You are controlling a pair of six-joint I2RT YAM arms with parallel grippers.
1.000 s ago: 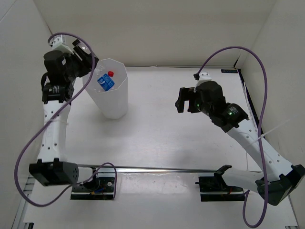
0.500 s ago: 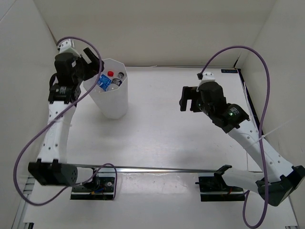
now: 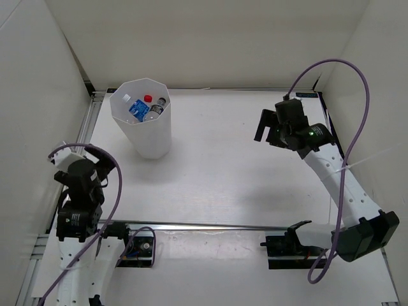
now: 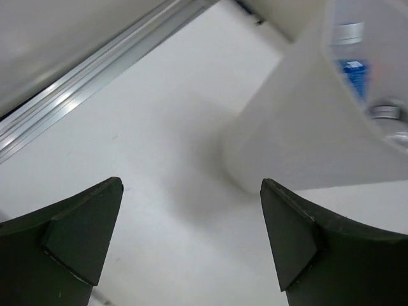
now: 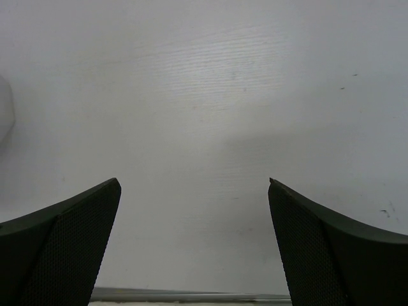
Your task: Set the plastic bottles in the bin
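Observation:
The bin (image 3: 148, 137), tall, white and faceted, stands at the back left of the table. Inside it lie the plastic bottles: a blue-labelled one (image 3: 137, 110), a red cap (image 3: 148, 98) and a dark-capped one (image 3: 160, 104). My left gripper (image 3: 102, 159) hangs open and empty at the near left, well short of the bin. In the left wrist view the left gripper (image 4: 191, 185) faces the bin (image 4: 287, 134), where a blue label (image 4: 354, 71) shows over its rim. My right gripper (image 3: 262, 125) is open and empty at the back right, and the right wrist view shows only bare table beyond the right gripper (image 5: 194, 182).
White walls close in the table on the left, back and right. An aluminium rail (image 3: 210, 225) runs across the near edge between the arm bases. Another rail (image 4: 95, 70) lies along the left wall. Purple cables (image 3: 331, 64) loop over both arms.
My left gripper opened at the bin's rim and a dark-capped bottle dropped inside. The left arm then drew back to the near left. The right arm shifted toward the back right.

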